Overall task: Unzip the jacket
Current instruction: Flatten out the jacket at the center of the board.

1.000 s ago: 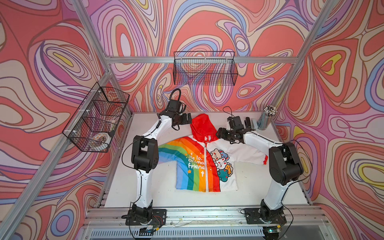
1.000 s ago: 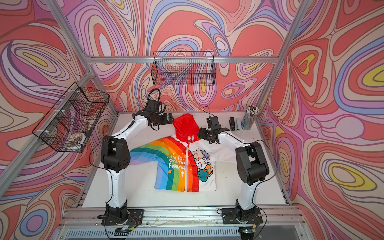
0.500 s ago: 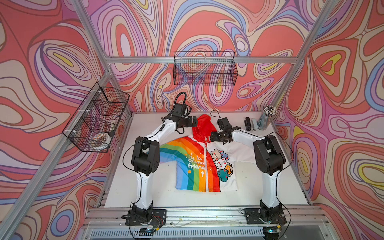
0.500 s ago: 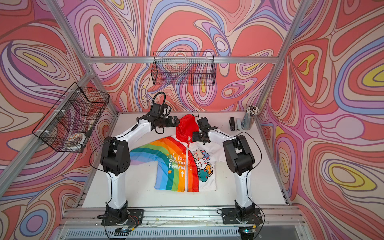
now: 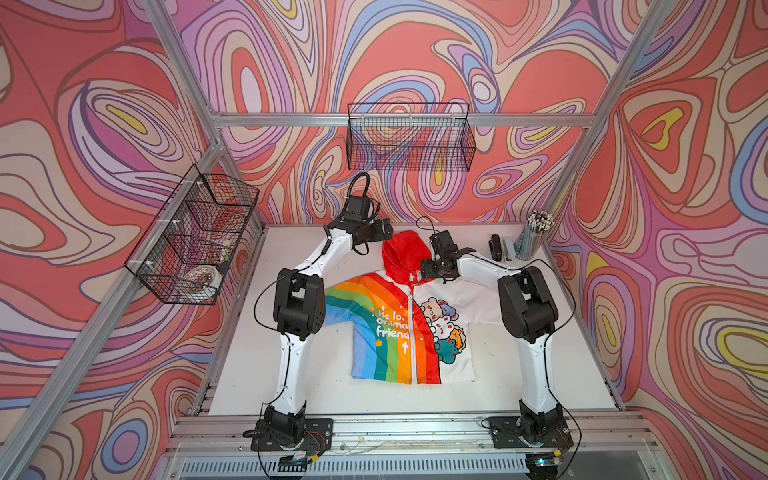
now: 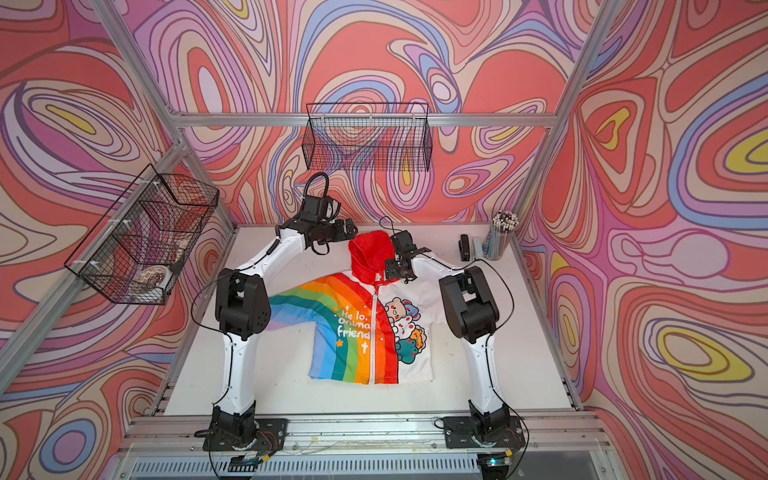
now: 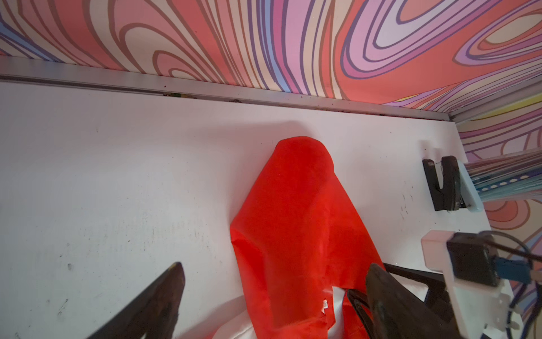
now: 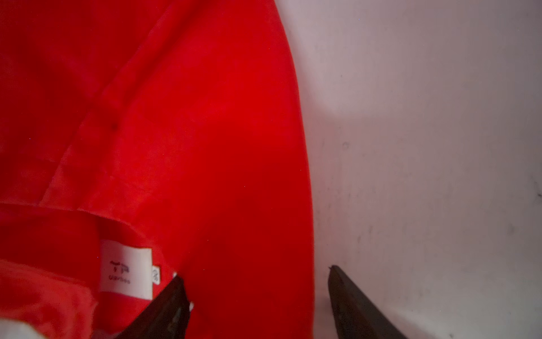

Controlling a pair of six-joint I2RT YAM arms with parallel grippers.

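"Jacket (image 5: 374,353) first: where does it lie from the grippers?"

"Flat on the white table (image 5: 498,374), front up, its body spreading from both grippers back toward the arm bases. Its red hood (image 5: 401,253) runs up between the 2. The left gripper (image 5: 387,235) is beside the hood's top, and the right gripper (image 5: 424,268) is on the opposite flank, close to the collar."

"How do the left fingers (image 7: 164,293) stand?"

"Wide apart, gripping nothing. In the left wrist view the hood lies in the gap beyond them, nearer 1 finger."

"And the right?"

"Spread as well, with nothing clamped. The right wrist view shows 1 finger over red cloth just beside a white neck label (image 8: 126,270) and the other over bare table. The hood's edge runs between them. That view is dim, so I cannot tell whether the inner finger touches the cloth."

"Zipper?"

"The white zipper (image 5: 411,328) is closed from hem to collar, between the rainbow half and the white half with cartoon animals."

"Anything else by the right gripper?"

"A black stapler (image 5: 495,247) and a cup of pencils (image 5: 534,232), well apart on its outer side."
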